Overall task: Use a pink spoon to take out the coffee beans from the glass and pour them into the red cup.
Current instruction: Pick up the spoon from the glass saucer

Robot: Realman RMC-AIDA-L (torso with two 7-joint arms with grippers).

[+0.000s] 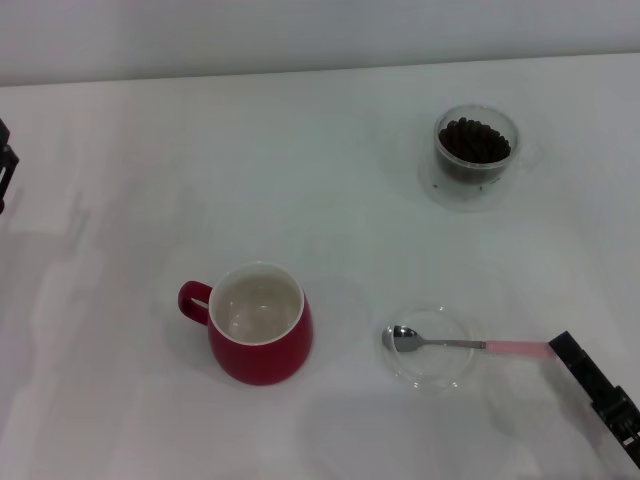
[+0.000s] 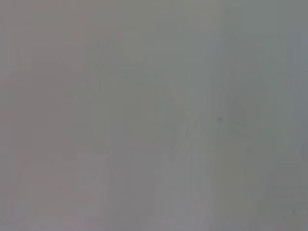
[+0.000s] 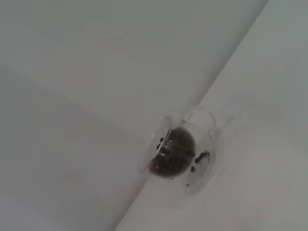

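White tabletop (image 1: 330, 150) runs under everything. The red cup (image 1: 262, 325) stands upright toward the near left, its white inside bare and its loop handle turned to the robot's left. Just right of it sits a flat clear dish (image 1: 432, 350), and the pink spoon (image 1: 470, 345) lies across that dish: the metal bowl rests inside it, the pale pink handle reaches out over the rim to the right. The right end effector (image 1: 557, 345) is low at the near right corner, its dark tip at the very end of the spoon's handle; whether it touches the handle, or how its fingers stand, I cannot tell. Farther back on the right stands the glass (image 1: 476, 155), well apart from the dish, with the coffee beans (image 1: 475, 140) heaped dark inside. The right wrist view shows that same glass (image 3: 180, 151) with the beans (image 3: 173, 154). The left end effector (image 1: 5, 165) sits at the far left edge, barely visible, its fingers impossible to judge.
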